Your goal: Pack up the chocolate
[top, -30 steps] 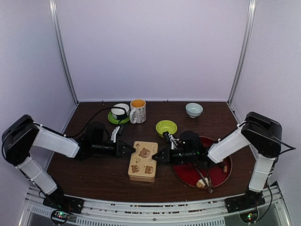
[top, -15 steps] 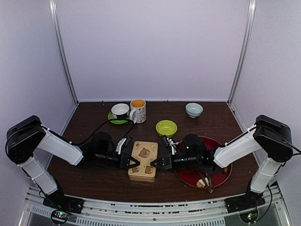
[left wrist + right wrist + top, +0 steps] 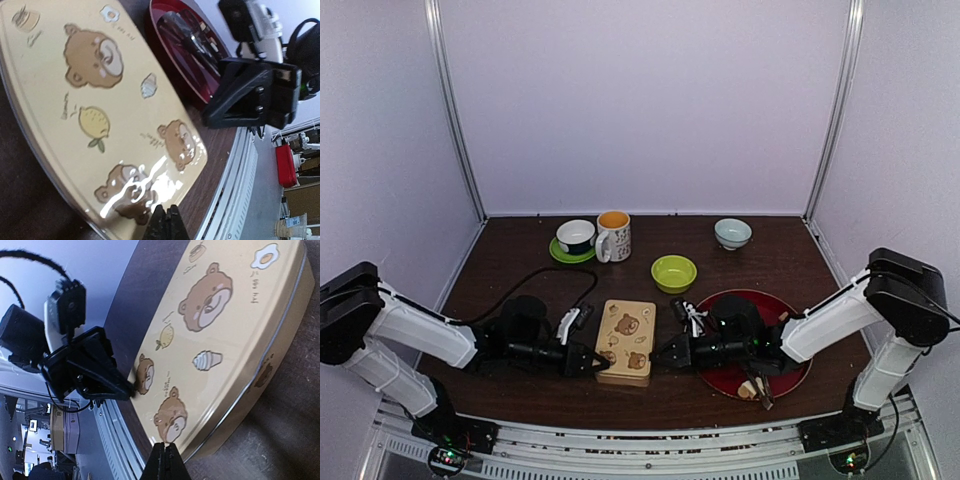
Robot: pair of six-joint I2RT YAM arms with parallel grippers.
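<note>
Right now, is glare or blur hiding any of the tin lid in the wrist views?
Left wrist: white glare washes out the bear print on the tin lid nearest the left gripper. Right wrist: print sharp, no glare. Top external: even light, soft shadows.

Green bowl (image 3: 674,272), mug (image 3: 614,237) — red plate (image 3: 786,376)

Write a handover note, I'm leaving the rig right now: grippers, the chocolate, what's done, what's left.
Left gripper: shut, tips at the bear tin's near left edge.
Right gripper: shut, tips at its near right edge.
Chocolate: a few pieces on the red plate, by the tongs.
Done: likely the packing; the tin's lid is on.
Left: likely finish pressing the lid down, draw both arms back.
</note>
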